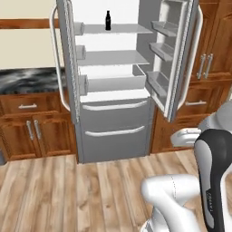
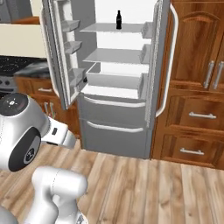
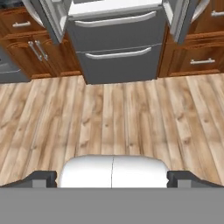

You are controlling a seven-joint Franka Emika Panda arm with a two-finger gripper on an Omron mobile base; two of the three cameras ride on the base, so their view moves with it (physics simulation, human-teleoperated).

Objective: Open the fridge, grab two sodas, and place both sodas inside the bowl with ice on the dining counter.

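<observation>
The grey fridge [image 1: 113, 118] [image 2: 114, 114] stands with both upper doors swung wide, so its white shelves show. One small black soda [image 1: 108, 20] [image 2: 118, 19] stands upright on the top shelf, near the middle. The two lower drawers [image 3: 116, 39] are closed. My gripper [image 3: 112, 179] hangs low over the wooden floor, well back from the fridge, and is open, its fingertips [image 3: 41, 178] far apart with nothing between them. The bowl and the dining counter are out of view.
The fridge's left door [image 1: 65, 59] and right door [image 1: 181, 59] jut out toward me. Brown cabinets [image 1: 31, 131] under a marbled countertop [image 1: 27, 79] flank the left, and tall wooden cabinets [image 2: 197, 87] stand on the right. Wooden floor [image 3: 109, 118] lies before the fridge.
</observation>
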